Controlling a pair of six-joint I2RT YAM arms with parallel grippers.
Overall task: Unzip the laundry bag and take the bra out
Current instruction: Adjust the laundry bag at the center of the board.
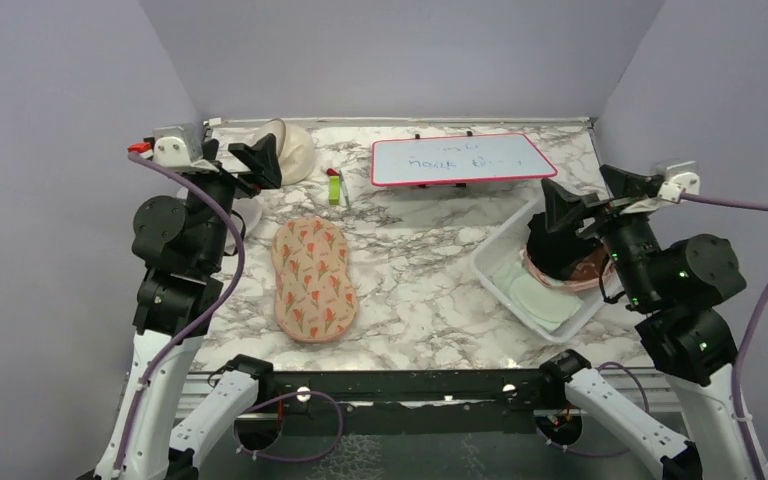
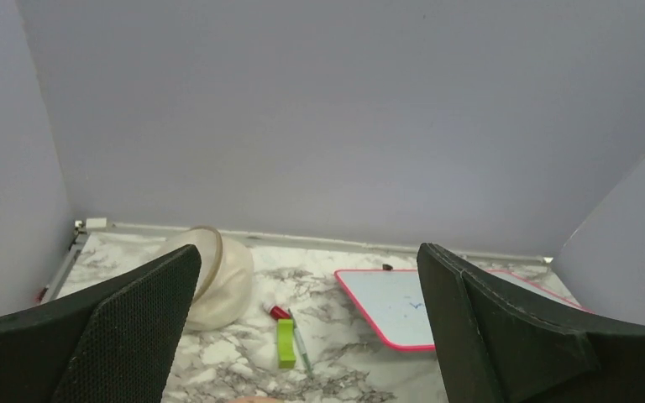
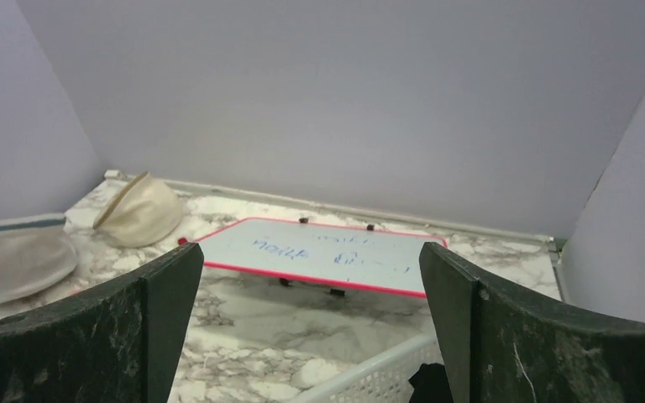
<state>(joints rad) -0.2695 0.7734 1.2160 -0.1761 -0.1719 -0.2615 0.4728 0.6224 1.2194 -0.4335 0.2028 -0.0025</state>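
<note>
The laundry bag [image 1: 312, 278], peach-pink with red flowers, lies flat and closed on the marble table, left of centre. The bra is hidden; no part of it shows. My left gripper [image 1: 263, 162] is open and empty, raised above the table behind the bag's far end. In the left wrist view [image 2: 306, 252] its jaws stand wide apart with nothing between them. My right gripper [image 1: 575, 195] is open and empty, raised over the white basket at the right. In the right wrist view [image 3: 311, 250] its jaws are also wide apart.
A white basket [image 1: 495, 270] at the right holds a brownish-pink garment [image 1: 585, 270] and a black cloth [image 3: 432, 382]. A red-framed whiteboard [image 1: 460, 158] lies at the back. A cream dome bag [image 1: 295, 148], a green marker [image 1: 334, 188] and a white mesh cylinder [image 3: 17, 256] sit at the back left.
</note>
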